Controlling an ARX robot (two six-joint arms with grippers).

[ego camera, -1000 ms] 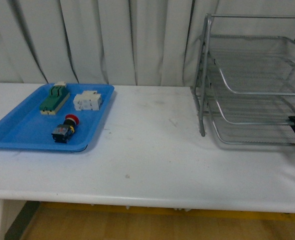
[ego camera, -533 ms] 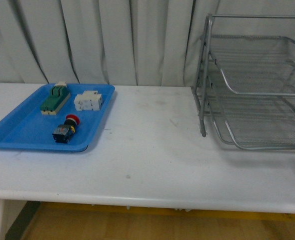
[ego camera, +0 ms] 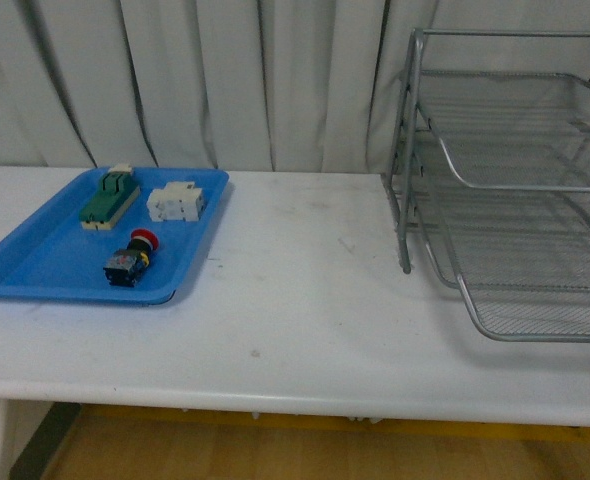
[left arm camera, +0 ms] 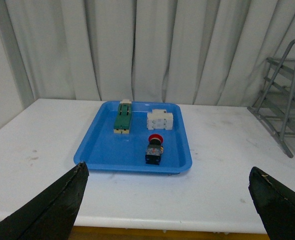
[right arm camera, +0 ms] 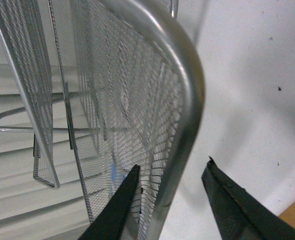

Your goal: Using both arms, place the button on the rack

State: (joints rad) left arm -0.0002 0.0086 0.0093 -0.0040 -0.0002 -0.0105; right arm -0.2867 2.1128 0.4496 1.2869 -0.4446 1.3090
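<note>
From the front, neither arm shows. The button (ego camera: pixel 130 258) lies on its side near the front edge of a flat blue tray (ego camera: pixel 35 262) at the left of the white table (ego camera: pixel 305 300), its red cap pointing toward the curtain (ego camera: pixel 225 80). Behind it in the same tray lie a green-topped block (ego camera: pixel 110 198) and, beside that, a white blocky part (ego camera: pixel 175 202), both apart from the button. The rack (ego camera: pixel 407 150) stands at the right of the table, well apart from the tray. Its lowest tier juts out toward the camera beyond the one above it, and both tiers look bare. From the left wrist, the left gripper (left arm camera: pixel 168 167) hangs above the table's near side with its two dark fingers (left arm camera: pixel 57 207) spread wide at the picture's lower corners, holding nothing. The tray sits between them in the distance, with the button in its near half, and a leg of the rack shows at the edge. From the right wrist, the right gripper (right arm camera: pixel 173 165) straddles the rounded tube rim of a mesh tier. One finger (right arm camera: pixel 115 212) lies on the mesh side, seemingly against it, and the other is on the outer side with a strip of table showing between it and the tube — parted around the rim, not pinching it.
</note>
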